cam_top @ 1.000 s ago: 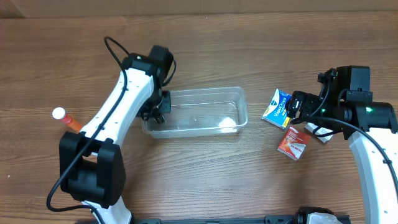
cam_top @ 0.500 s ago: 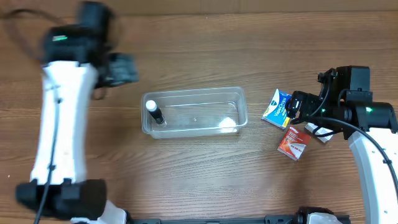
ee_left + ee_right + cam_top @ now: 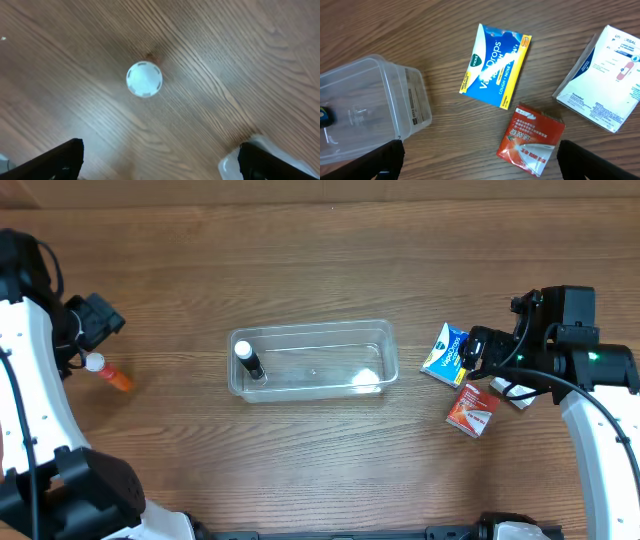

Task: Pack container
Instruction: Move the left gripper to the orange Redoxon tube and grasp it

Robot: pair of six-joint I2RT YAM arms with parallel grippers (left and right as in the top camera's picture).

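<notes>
While the container [image 3: 310, 326] is sitting in the middle of the table [image 3: 320, 470] with a small dark bottle [image 3: 247, 360] at its left end and only a glare of light at its right, the packing is looking only partly done. An orange bottle [image 3: 108, 372] is standing well to the left under the left gripper [image 3: 85, 340], whose jaws are standing wide and empty. A blue packet [image 3: 446, 352], a red packet [image 3: 472, 410] and a white packet [image 3: 512, 392] are waiting by the right gripper [image 3: 478, 350], its jaws likewise gaping on nothing.
</notes>
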